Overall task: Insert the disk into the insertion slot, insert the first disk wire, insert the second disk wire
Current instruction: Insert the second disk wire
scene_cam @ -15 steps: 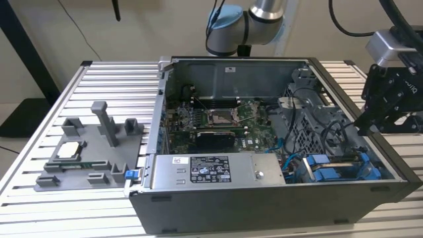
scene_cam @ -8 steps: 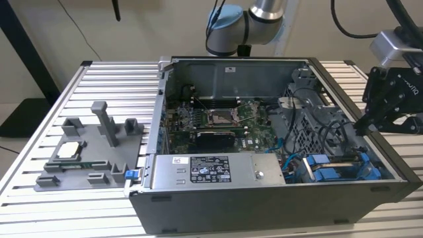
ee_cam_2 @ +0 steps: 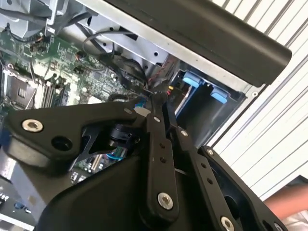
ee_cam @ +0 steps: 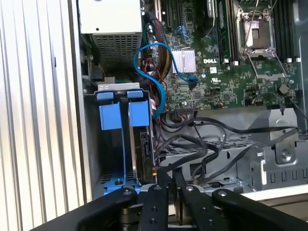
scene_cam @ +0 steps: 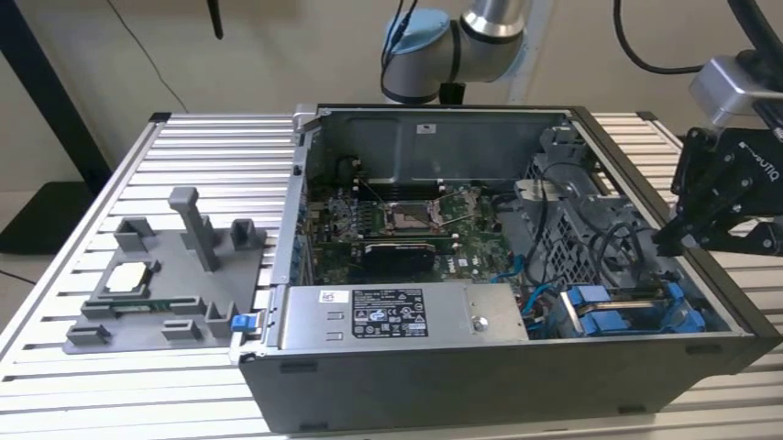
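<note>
**Gripper at the drive cage, fingers drawn together**

Exterior view, from its left to its right:
- slatted table (scene_cam: 208,137), its edges cut off
- grey fixture (scene_cam: 171,275) with an upright post; a square chip (scene_cam: 128,277) lies on it
- open computer case (scene_cam: 514,390); inside it the labelled power supply (scene_cam: 404,314) and, further back, the processor socket (scene_cam: 410,217)
- drive cage with blue carriers in the case's corner toward the exterior view's right; the insertion slot (scene_cam: 624,307) is there, its depth hard to read from this angle
- gripper (scene_cam: 670,246) over that edge of the case, partly cut off by the frame; arm only partly seen

What the wrist views add:
- first wrist view looks straight down the insertion slot (ee_cam: 113,154); two blue carriers (ee_cam: 138,113) stand side by side
- a dark flat unit, seemingly the disk (ee_cam: 144,149), stands edge-on in the cage just beside them; its far end is hidden
- blue cable (ee_cam: 159,72) loops over the board; black wires (ee_cam: 207,144) lie tangled beside the cage, ends not traceable
- gripper (ee_cam: 169,174) near the cage's end, tips nearly meeting
- second wrist view: gripper (ee_cam_2: 158,96) has its fingers together at the tips, just by the insertion slot (ee_cam_2: 197,103); whether anything thin is nipped between them cannot be made out
- a person's arm (ee_cam_2: 291,199) cut off at the corner of the second wrist view
</note>
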Robot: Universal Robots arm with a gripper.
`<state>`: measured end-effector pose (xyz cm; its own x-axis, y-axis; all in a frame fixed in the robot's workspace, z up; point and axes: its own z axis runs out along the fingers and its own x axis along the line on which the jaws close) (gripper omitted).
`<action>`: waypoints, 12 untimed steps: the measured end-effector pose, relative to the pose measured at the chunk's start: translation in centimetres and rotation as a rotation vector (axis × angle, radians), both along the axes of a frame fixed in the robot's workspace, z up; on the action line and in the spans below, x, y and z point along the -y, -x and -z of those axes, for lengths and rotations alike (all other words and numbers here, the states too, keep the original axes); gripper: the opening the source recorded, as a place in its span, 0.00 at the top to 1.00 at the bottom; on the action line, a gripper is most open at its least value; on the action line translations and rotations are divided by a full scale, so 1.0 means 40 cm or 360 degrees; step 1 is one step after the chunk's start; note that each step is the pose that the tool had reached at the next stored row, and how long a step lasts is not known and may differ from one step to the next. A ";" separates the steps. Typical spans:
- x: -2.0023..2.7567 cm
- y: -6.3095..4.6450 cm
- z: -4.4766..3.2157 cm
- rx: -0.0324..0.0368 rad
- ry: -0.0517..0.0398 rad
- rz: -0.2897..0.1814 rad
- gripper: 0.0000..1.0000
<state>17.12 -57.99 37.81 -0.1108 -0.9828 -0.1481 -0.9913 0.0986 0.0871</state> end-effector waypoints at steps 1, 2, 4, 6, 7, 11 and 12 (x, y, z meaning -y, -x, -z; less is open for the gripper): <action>0.004 0.007 -0.001 0.0000 0.0000 0.0000 1.00; 0.006 0.015 -0.002 0.0000 0.0000 0.0000 1.00; 0.010 0.036 -0.002 0.0000 0.0000 0.0000 1.00; 0.010 0.059 -0.002 0.0003 0.0000 0.0000 1.00; 0.010 0.070 -0.002 0.0004 0.0000 0.0000 1.00; 0.010 0.115 -0.002 0.0015 0.0000 0.0000 1.00; 0.010 0.127 -0.002 0.0018 0.0000 0.0000 1.00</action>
